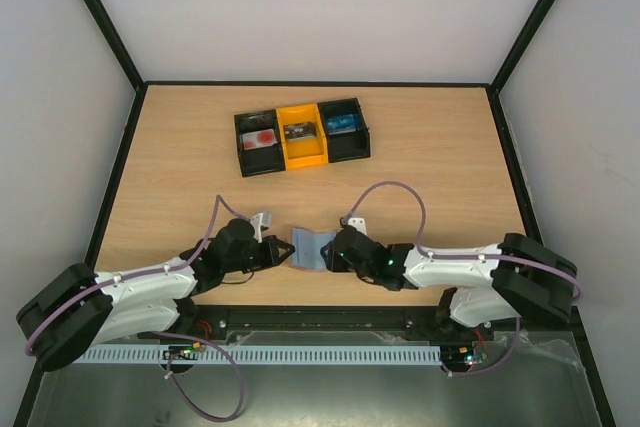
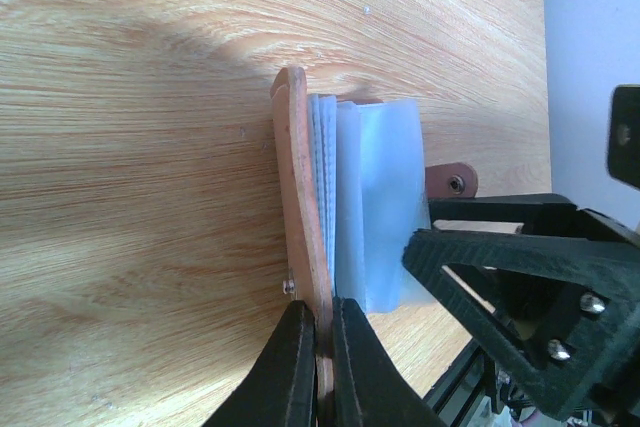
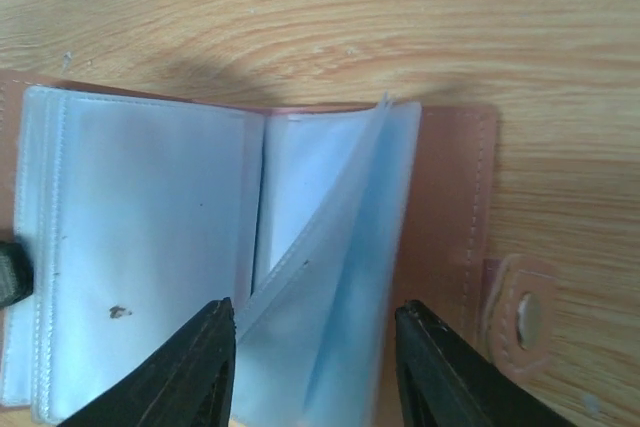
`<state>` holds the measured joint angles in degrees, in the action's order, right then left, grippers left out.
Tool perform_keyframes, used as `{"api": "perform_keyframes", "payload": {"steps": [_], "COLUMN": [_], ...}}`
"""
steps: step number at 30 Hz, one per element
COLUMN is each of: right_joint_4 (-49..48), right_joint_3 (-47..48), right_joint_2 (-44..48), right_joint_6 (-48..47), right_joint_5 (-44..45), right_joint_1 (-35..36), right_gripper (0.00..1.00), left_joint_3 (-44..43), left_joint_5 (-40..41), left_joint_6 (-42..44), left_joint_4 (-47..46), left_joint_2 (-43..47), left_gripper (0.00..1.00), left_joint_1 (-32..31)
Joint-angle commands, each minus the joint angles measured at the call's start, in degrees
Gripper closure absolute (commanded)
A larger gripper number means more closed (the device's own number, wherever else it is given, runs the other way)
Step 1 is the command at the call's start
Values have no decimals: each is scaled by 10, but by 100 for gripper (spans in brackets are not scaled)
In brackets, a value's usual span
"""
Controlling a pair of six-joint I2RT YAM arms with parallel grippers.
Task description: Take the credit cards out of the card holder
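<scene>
Card holder spread open on the desk near its front edge, between both arms. Left pincer clenched on the pinkish-brown cover edge. Right pincer released, fingers apart on either side of one raised clear sleeve. Sleeve contents hard to make out. Pale credit card with red mark in left compartment of the tray, well apart from the holder. Items in the other compartments too small to tell.
</scene>
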<state>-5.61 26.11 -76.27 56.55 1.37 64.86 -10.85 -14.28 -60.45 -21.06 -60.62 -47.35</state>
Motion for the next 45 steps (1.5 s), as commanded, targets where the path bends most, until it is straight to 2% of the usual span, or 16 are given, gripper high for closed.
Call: {"api": "perform_keyframes", "payload": {"steps": [1, 4, 10, 15, 19, 31, 40, 45], "right_joint_4": [75, 85, 36, -4, -32, -77, -91, -86], "right_joint_3": [28, 35, 37, 37, 36, 38, 38, 36], "right_joint_2": [52, 88, 103, 66, 29, -49, -86, -93], "right_joint_6": [-3, -3, 2, 3, 2, -1, -4, -7], "right_joint_5": [36, 32, -19, -45, -63, -88, -91, -80], "right_joint_1": [3, 3, 4, 4, 6, 12, 12, 12], "right_gripper": [54, 49, 48, 48, 41, 32, 33, 40], "left_joint_3": [5, 6, 5, 7, 7, 10, 11, 11], "left_joint_5": [6, 7, 7, 7, 7, 9, 8, 9], "left_joint_6": [8, 8, 7, 5, 5, 3, 3, 4], "left_joint_4": [-1, -1, -3, -1, 0, -1, 1, 2], "left_joint_2": [5, 5, 5, 5, 6, 8, 10, 12], "left_gripper": [97, 97, 97, 97, 97, 97, 97, 97], "left_joint_1": [-4, -3, -4, -4, -4, -4, -5, -5]}}
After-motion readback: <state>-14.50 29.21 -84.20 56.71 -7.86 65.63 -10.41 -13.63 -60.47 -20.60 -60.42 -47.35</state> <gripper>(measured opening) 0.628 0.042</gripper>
